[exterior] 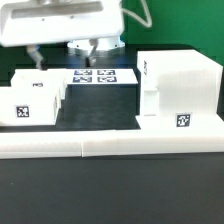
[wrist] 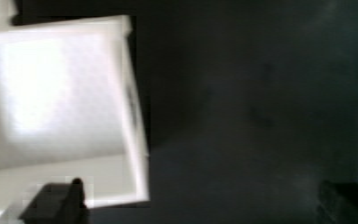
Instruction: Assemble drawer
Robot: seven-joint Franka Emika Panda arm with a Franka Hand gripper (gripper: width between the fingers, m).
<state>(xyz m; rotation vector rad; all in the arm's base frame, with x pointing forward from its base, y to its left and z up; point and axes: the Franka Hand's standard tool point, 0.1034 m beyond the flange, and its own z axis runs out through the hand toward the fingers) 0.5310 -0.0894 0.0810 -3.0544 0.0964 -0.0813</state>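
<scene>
The drawer's large white housing [exterior: 176, 88] stands at the exterior view's right, with a square tag on its front. A small white open-top tray [exterior: 30, 100] with a tag sits at the exterior view's left. My gripper [exterior: 63, 50] hangs above the table behind the tray, open wide and empty. In the wrist view the tray [wrist: 60, 100] is seen from above. One dark finger [wrist: 55, 200] is by the tray's corner and the other finger [wrist: 355, 196] is far across, over the dark table. My gripper [wrist: 204, 200] holds nothing.
The marker board [exterior: 105, 77] lies flat at the back between the tray and the housing. A long low white bar [exterior: 110, 146] runs across the middle of the table. The dark table surface [wrist: 247, 110] lies between my fingers.
</scene>
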